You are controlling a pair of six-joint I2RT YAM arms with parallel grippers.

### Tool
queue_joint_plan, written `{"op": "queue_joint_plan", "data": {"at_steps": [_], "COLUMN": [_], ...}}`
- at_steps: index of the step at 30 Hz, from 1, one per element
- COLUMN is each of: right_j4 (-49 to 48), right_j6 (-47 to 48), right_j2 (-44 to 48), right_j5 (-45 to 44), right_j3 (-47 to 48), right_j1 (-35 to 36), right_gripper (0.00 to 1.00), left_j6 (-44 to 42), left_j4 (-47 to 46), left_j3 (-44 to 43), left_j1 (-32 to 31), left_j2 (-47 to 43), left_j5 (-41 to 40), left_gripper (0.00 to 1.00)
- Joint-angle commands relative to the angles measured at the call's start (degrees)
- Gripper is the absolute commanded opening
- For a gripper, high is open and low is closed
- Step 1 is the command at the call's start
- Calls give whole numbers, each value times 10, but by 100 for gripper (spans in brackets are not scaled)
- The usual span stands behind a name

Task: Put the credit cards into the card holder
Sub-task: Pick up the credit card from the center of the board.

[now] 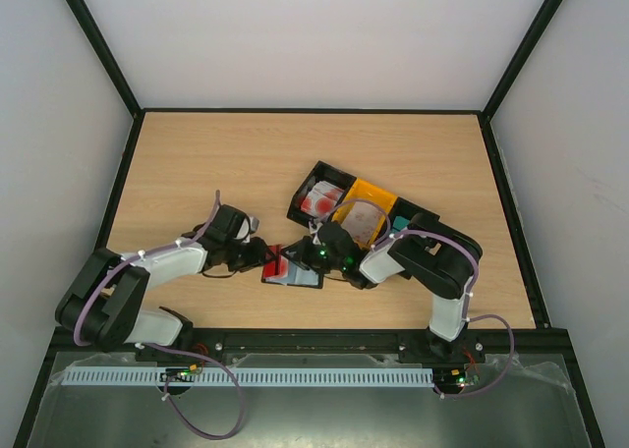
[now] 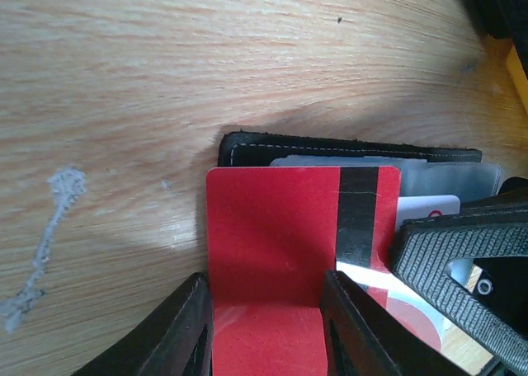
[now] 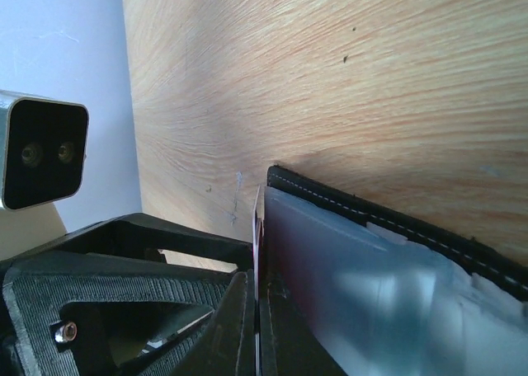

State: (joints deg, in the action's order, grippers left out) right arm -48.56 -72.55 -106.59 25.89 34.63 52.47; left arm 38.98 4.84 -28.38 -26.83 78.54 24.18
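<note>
A red credit card (image 2: 280, 227) with a black stripe lies partly over the open black card holder (image 2: 330, 152). My left gripper (image 2: 266, 326) stands open, one finger on each side of the card's near part. My right gripper (image 3: 258, 310) is shut, and the card's thin edge (image 3: 256, 227) runs into the seam between its fingers, beside the holder's clear sleeve (image 3: 371, 293). In the top view the card (image 1: 279, 267) and holder (image 1: 300, 274) lie between the left gripper (image 1: 257, 256) and the right gripper (image 1: 316, 258). A white card (image 2: 429, 204) sits in a holder slot.
Behind the right arm stand a black bin (image 1: 319, 197) with red-and-white cards and a yellow bin (image 1: 364, 212) with pale cards; a teal card (image 1: 398, 234) shows beside them. The two grippers are almost touching. Bare wood table (image 1: 216, 163) stretches to the left and back.
</note>
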Motion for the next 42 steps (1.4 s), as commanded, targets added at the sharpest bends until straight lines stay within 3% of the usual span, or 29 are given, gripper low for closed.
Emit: {"op": "queue_joint_plan", "data": {"at_steps": [1,11,24,42], "right_j4": [-55,-121,-205,-239], "right_j6": [-4,-45,-104,-129], "right_j2": [15,12,17,12], "right_j5": [13,21,24,25], "right_j3": [-7,-27,-53,-67], "right_j1": [2,1,-4,-4], "right_gripper": [2,2,2,2], "left_j6": [-8,-3,18,70], "left_j4": [34,35,37,-20], "left_j3": [20,27,26,36], "left_j1": [-10,-10,-10,-9], "left_j2": [4,2,-27,-49], "left_j5": [4,-5,21,90], "left_gripper": [40,52,56,58]}}
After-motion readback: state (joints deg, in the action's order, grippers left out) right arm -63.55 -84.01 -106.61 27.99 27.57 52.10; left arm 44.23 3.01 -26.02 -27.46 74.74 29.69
